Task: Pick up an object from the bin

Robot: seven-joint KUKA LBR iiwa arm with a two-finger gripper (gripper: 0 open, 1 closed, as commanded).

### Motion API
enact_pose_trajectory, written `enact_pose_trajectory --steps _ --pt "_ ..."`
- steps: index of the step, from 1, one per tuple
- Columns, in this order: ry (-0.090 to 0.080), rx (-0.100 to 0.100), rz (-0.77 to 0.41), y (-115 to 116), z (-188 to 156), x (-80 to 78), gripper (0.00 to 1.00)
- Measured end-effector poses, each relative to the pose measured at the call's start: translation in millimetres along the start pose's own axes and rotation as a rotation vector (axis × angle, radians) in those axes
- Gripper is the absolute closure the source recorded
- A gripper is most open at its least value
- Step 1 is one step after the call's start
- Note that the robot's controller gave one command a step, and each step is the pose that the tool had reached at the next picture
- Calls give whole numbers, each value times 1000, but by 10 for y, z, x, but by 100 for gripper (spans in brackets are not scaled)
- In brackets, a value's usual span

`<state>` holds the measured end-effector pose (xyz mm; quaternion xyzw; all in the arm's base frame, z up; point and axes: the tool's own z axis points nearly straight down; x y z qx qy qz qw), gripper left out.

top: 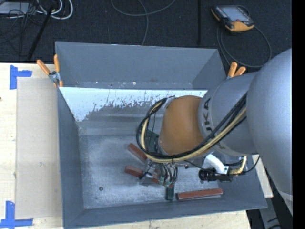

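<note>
My gripper [155,173] is low over the bin floor, just below the orange cover, near the middle of the bin. Two short red-brown blocks lie right by it: one [137,151] slanted to its upper left, the other [133,171] flat at its left and touching or nearly touching the gripper's tip. A small dark green piece [169,192] stands just below the gripper. A long red-brown bar [199,193] lies flat to the lower right, near the bin's front wall. Wrist and cables hide how the gripper stands.
A white piece [212,162] and a black piece [208,175] lie right of the gripper, under the arm; whether they are loose or belong to the wrist is unclear. The arm covers the bin's right side. The left floor is bare, speckled metal.
</note>
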<state>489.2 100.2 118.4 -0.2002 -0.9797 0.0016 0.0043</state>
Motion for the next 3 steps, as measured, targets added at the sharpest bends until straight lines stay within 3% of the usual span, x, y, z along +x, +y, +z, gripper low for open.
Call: enact_pose_trajectory --steps 2,3 --pt "-10 -7 -2 8 -273 -11 100" --pt "-5 -3 -3 0 -331 0 100"
